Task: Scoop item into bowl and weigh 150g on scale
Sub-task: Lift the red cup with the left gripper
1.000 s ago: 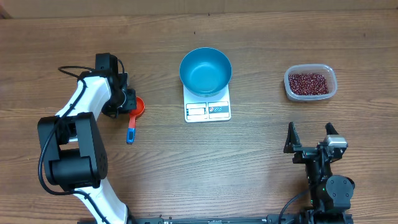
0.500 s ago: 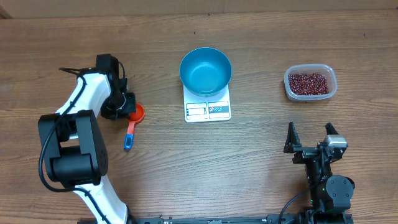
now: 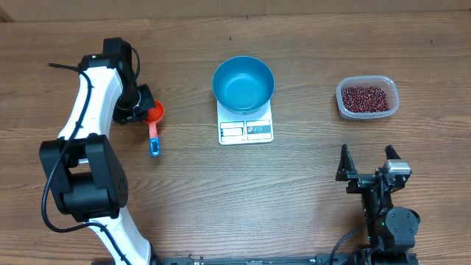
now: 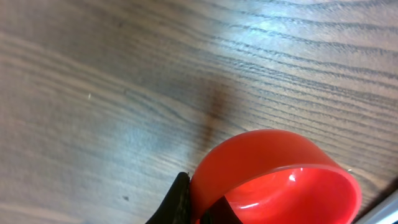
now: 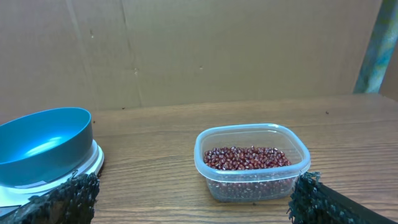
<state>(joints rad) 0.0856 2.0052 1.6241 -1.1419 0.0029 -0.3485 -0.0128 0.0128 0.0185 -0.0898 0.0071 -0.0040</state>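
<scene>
My left gripper (image 3: 144,112) is shut on the rim of a red scoop (image 3: 154,112) with a blue handle (image 3: 154,143), at the table's left side. In the left wrist view the red cup (image 4: 280,180) fills the lower right, with one black finger (image 4: 180,199) pressed against its outer wall. The blue bowl (image 3: 243,82) stands empty on the white scale (image 3: 246,130) at centre. The beans (image 3: 365,97) lie in a clear tub (image 3: 340,103) at the right. My right gripper (image 3: 366,165) is open near the front edge, facing the tub (image 5: 252,180), the beans (image 5: 249,157) and the bowl (image 5: 43,146).
A brown cardboard wall (image 5: 205,50) closes off the far side of the wooden table (image 3: 294,191). The left arm's white links (image 3: 88,125) run from the front left up to the scoop.
My left gripper has carried the scoop toward the far side of the table and slightly left. The right arm, bowl, scale and tub have not moved.
</scene>
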